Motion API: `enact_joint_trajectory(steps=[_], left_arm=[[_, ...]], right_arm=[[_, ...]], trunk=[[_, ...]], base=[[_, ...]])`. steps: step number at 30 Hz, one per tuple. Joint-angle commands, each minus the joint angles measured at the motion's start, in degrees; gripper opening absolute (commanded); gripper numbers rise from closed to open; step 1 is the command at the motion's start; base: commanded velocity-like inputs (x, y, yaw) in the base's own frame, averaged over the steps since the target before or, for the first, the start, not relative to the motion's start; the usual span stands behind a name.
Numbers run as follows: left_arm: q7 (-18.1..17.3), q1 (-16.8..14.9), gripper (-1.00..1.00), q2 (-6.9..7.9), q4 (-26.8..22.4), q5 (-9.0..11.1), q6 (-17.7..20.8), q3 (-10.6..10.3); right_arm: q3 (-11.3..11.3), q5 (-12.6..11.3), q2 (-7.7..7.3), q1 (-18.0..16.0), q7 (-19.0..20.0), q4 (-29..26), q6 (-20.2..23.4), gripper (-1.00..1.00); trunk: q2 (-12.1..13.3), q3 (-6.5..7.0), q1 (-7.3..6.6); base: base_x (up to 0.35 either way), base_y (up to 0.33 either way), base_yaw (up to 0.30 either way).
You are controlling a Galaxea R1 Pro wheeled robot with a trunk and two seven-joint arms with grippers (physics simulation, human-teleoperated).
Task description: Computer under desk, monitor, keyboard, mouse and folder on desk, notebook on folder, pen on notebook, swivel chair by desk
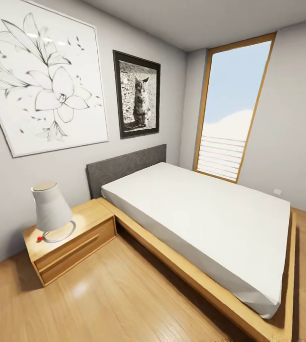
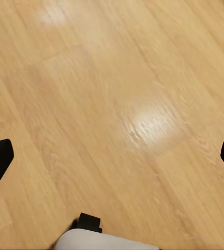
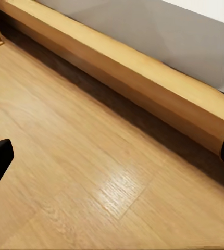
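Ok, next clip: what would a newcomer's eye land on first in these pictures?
Most likely the wide bed with its white mattress on a low wooden frame, running from the grey headboard toward the head view's lower right. Next come the large flower drawing on the left wall and the white lamp on the wooden nightstand beneath it. Both wrist views look down at light wood floor.
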Motion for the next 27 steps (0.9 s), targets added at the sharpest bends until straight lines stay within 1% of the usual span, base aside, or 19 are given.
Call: enact_joint_trajectory(steps=[1, 27], left_arm=[[-0.1, 0.0, 1.0, -0.03, 0.0, 0.0, -0.1, 0.2], [-0.1, 0.0, 1.0, -0.03, 0.1, 0.0, -0.1, 0.2]], right_arm=[[0.0, -0.1, 0.01, 0.0, 0.0, 0.0, -0.2, 1.0], [0.0, -0.1, -0.06, -0.1, 0.0, 0.0, -0.1, 1.0]], trunk=[[0.0, -0.07, 0.01], [0.0, -0.2, 0.01]], base=[[0.033, 0.076, -0.27], [0.003, 0.007, -0.27]])
